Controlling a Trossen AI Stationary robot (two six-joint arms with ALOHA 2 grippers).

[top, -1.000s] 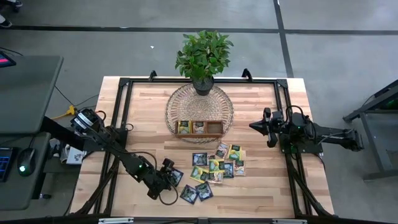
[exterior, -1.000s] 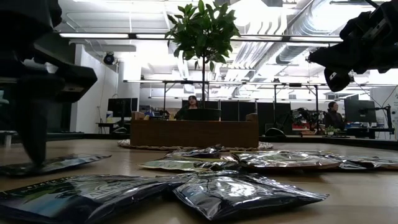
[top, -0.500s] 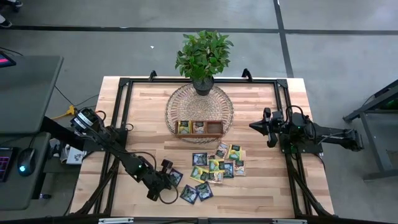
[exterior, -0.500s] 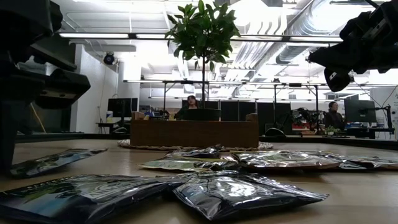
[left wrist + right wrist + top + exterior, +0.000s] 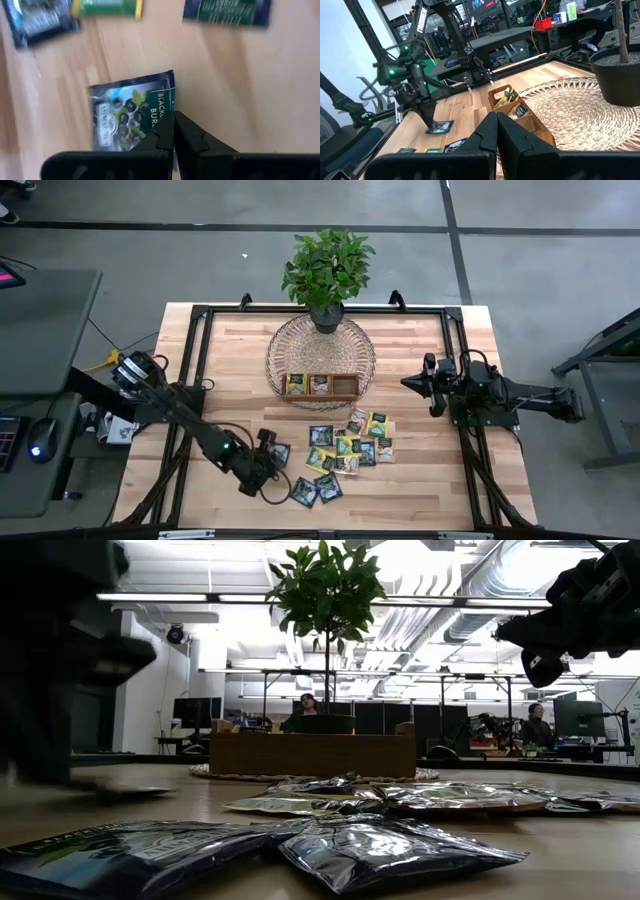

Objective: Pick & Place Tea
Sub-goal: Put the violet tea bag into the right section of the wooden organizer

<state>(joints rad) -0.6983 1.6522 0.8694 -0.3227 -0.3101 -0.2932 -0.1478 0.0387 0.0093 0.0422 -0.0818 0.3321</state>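
My left gripper (image 5: 268, 453) is near the table's front left and is shut on a dark blue tea sachet (image 5: 130, 115). From the right wrist view that sachet (image 5: 440, 127) shows at the fingertips, just over the wood. More tea lies in a loose pile (image 5: 350, 448) at mid-table, and two dark sachets (image 5: 318, 488) lie closer to the front edge. A brown wooden tray (image 5: 321, 386) sits on a woven mat (image 5: 320, 345) and has sachets in two compartments. My right gripper (image 5: 408, 383) hangs shut and level over the table's right side. My left gripper pinches the dark blue sachet between its two fingers at one corner (image 5: 165, 117), beside the printed label. The fingers slant down onto it from the table's left. The sachet sticks out sideways from the fingertips; whether its far edge (image 5: 451, 123) still touches the wood I cannot tell.
A potted plant (image 5: 328, 270) stands on the far part of the mat. A black frame rail (image 5: 195, 370) runs along the table's edges. Bare wood (image 5: 230, 370) lies between the left arm and the mat. People sit at desks in the room behind.
My left gripper has shut on the dark blue sachet and then risen. The sachet has come up off the wood with it and shifted a little toward the far edge. The pile and the two front sachets have stayed put.
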